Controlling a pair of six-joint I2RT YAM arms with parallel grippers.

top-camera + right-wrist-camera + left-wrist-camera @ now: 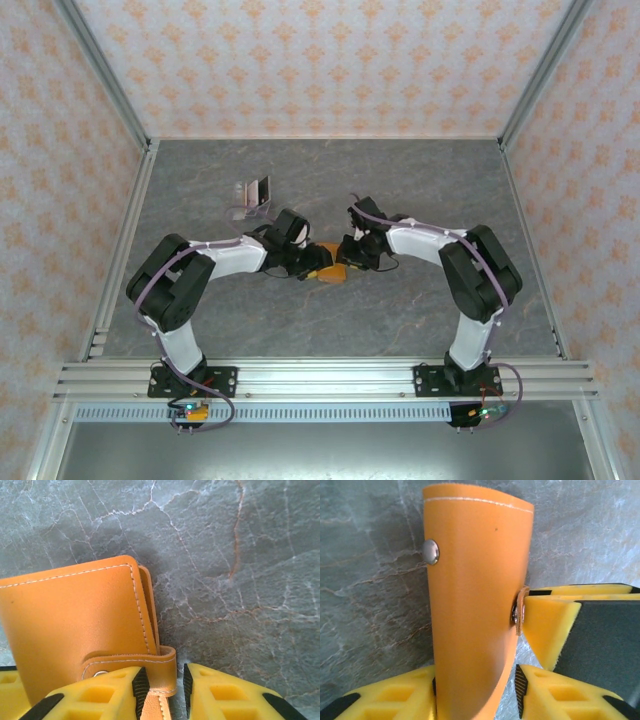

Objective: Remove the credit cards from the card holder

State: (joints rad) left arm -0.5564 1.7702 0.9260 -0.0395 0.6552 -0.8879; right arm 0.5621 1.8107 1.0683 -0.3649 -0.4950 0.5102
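Orange card holder (330, 272) sits mid-table, left gripper (472, 680) bracketing its body, clamp uncertain, right gripper (160, 680) pinching the snap strap (150, 662): firm the left hold first, then peel the strap rightward slowly.

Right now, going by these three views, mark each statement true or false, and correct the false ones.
1. The card holder lies alone, away from both hands. False: it sits between the fingers of the left hand, with the right hand at its strap.
2. The strap lies between the right hand's fingers. True.
3. The table is plain white. False: it is grey and veined like stone.
4. Loose cards lie on the table beyond the left arm. True.
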